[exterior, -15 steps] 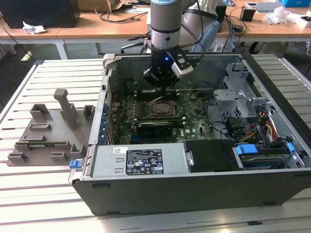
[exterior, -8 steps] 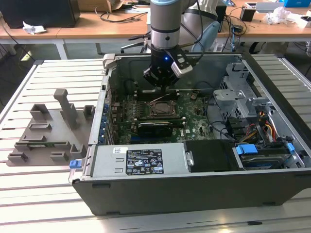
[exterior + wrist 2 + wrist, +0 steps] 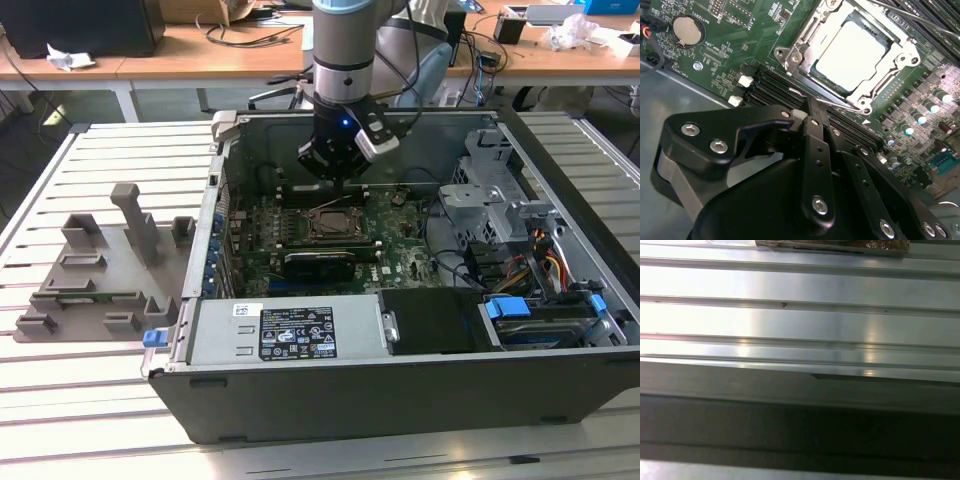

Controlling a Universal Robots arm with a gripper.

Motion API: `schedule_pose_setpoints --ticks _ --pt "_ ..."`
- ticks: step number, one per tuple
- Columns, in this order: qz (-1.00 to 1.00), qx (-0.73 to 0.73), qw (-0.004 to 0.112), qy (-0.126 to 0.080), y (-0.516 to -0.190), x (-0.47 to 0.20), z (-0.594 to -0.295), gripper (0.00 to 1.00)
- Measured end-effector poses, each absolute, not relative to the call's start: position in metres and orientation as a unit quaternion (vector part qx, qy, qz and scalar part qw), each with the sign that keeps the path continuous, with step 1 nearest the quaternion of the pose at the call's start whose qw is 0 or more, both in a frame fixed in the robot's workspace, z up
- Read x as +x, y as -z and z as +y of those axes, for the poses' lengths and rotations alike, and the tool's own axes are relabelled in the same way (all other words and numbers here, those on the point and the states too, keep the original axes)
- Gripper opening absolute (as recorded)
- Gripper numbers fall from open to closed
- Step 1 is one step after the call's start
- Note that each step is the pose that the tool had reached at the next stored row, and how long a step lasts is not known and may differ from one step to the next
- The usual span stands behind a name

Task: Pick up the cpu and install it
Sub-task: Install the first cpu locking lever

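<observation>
Hovering my gripper (image 3: 338, 165) inside the open PC case (image 3: 400, 400), just above the motherboard socket (image 3: 847, 55). The cpu (image 3: 850, 52) is sitting flat in that socket, shiny top up, frame lying flat around it. The jaws look closed together with nothing between them, so the chip looks dropped in.

In the second wrist view the end effector (image 3: 812, 107) runs off the picture's edge, and its black body covers part of the motherboard (image 3: 740, 45). In the exterior view the arm (image 3: 343, 40) is cut off above, and the cpu (image 3: 329, 226) is too small to tell from its socket.
</observation>
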State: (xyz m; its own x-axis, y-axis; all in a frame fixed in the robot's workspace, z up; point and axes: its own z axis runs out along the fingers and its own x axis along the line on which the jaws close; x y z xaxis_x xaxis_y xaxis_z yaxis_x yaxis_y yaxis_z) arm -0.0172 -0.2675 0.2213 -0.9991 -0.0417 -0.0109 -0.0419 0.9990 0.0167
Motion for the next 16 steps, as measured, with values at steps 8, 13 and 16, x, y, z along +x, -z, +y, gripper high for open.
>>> schedule_pose_setpoints --ticks 8,13,16 --pt "1.0 -0.021 0.005 -0.008 -0.216 -0.009 -0.268 0.11" --pt "1.0 -0.021 0.005 -0.008 -0.212 -0.005 -0.268 0.11" --pt "1.0 -0.021 0.005 -0.008 -0.21 -0.004 -0.268 0.11"
